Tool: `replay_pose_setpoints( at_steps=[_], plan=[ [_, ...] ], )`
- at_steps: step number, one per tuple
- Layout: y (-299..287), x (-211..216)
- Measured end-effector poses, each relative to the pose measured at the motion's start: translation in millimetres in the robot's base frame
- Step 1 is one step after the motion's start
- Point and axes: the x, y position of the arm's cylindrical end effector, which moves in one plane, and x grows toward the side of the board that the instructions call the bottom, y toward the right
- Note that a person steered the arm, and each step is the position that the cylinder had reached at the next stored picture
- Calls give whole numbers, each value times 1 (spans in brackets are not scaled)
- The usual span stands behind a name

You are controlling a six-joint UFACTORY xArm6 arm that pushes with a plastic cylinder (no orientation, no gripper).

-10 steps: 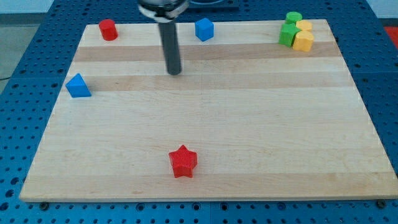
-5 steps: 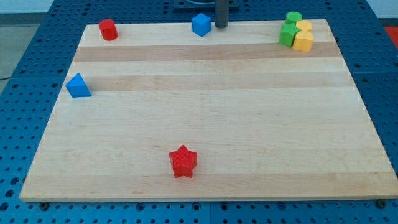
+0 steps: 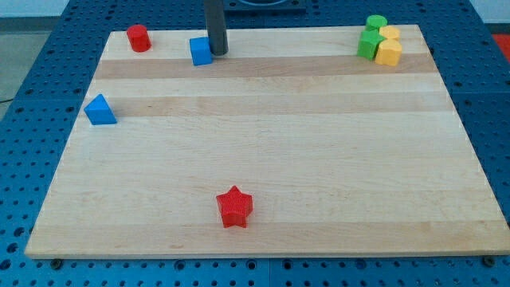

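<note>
My tip [image 3: 217,53] stands near the view's top, left of centre, and touches the right side of a blue cube [image 3: 201,51]. A red cylinder [image 3: 139,37] sits further left, close to the board's top edge. A blue triangular block [image 3: 100,110] lies near the left edge. At the bottom centre rests a red star [image 3: 234,207].
The wooden board [image 3: 263,159] lies on a blue perforated table. At its top right corner huddle a green cylinder [image 3: 376,23], a green block [image 3: 369,45], a yellow block [image 3: 389,53] and another yellow block [image 3: 390,33].
My tip went from mid-board to the right of the blue cube, then swept left, pushing the cube left and slightly down. The other blocks stayed put.
</note>
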Motion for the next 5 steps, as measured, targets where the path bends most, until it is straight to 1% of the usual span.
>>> replay_pose_setpoints(
  at_steps=[1,2,3,4,5],
  plan=[
    [-23,-17],
    [-44,-19],
    [-46,1],
    [-46,35],
    [-71,38]
  ],
)
